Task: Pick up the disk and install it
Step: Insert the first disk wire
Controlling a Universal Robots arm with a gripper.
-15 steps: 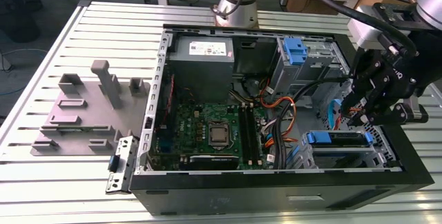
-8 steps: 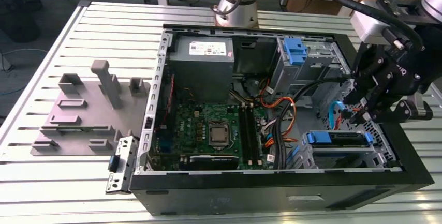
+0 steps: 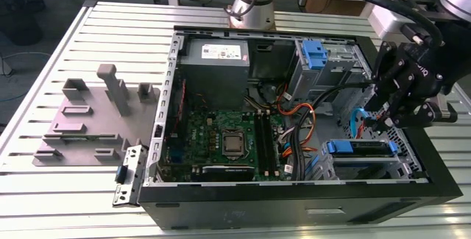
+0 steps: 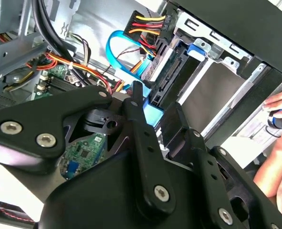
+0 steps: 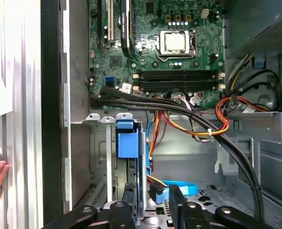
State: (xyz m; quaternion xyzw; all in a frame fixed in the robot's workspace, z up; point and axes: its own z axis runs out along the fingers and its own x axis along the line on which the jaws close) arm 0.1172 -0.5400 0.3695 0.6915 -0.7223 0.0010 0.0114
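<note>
Exterior view first: we see the disk (image 3: pixel 358 148) sitting in the drive cage at the front corner of the open computer case (image 3: pixel 294 200), on that view's right, its blue carrier tab facing the motherboard (image 3: pixel 220 139). We judge it mostly slotted in, though we cannot tell whether it is fully seated.

The hand (image 3: pixel 397 118) hangs from the arm just above and beside that cage, pointing down into the case near a blue cable (image 3: pixel 358 120). In the first wrist view a black plug and the blue cable show between the two black fingers (image 5: pixel 127 202). The fingers are slightly parted. A person's hand (image 4: pixel 279 143) rests on the worktop (image 3: pixel 88 195) beside the case.
</note>
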